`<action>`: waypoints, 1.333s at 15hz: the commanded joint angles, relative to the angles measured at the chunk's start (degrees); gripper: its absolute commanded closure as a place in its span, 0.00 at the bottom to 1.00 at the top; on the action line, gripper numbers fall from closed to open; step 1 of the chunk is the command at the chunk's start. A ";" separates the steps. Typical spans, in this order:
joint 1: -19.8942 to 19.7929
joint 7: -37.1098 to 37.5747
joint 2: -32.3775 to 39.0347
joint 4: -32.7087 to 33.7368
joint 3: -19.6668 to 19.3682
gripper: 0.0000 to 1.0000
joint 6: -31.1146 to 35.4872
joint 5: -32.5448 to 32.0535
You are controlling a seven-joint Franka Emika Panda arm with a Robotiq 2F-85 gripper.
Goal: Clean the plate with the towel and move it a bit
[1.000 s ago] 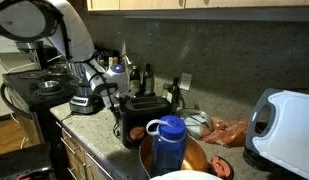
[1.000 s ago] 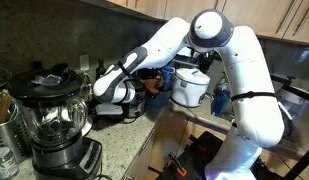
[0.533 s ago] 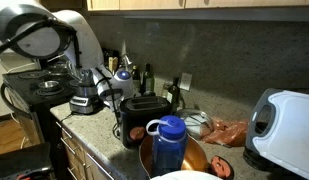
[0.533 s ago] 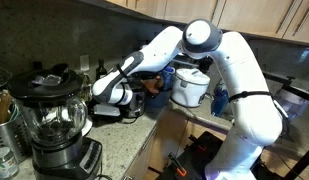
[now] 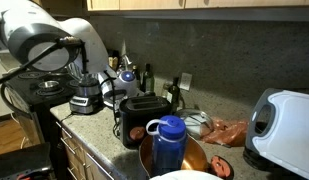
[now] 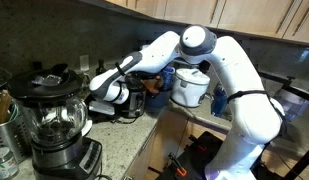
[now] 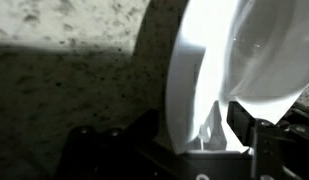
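Note:
In the wrist view a white plate (image 7: pixel 209 60) stands on edge over the speckled counter, overexposed by glare. My gripper (image 7: pixel 210 135) is closing on its lower rim, with a dark finger (image 7: pixel 249 122) on the right face. In both exterior views the gripper (image 5: pixel 107 88) (image 6: pixel 106 92) sits low over the counter, between the blender and the black toaster; the plate is hard to make out there. A crumpled orange-pink cloth (image 5: pixel 230 133), perhaps the towel, lies far off on the counter beside a white cutting board.
A black toaster (image 5: pixel 144 108) and bottles stand next to the gripper. A big blender (image 6: pixel 52 118) stands close on the other side. A blue bottle (image 5: pixel 169 142), an orange bowl (image 5: pixel 199 158), a white cooker (image 6: pixel 192 86) and the counter edge (image 6: pixel 144 150) are nearby.
The arm's shoulder and elbow have swung rightward in the first exterior view and leftward in the second. The gripper has shifted slightly toward the back wall and stays low over the counter.

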 commanded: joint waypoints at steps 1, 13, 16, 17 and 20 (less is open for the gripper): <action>-0.40 -2.11 2.52 2.64 1.09 0.53 0.80 -0.54; 3.09 -0.18 -0.55 3.06 -1.70 0.91 -1.52 -1.55; 5.26 0.69 -2.16 2.84 -3.72 0.91 -1.55 -1.98; 6.33 1.01 -2.95 2.71 -4.75 0.91 -1.59 -2.12; 10.10 2.33 -5.50 2.57 -8.57 0.91 -2.16 -2.82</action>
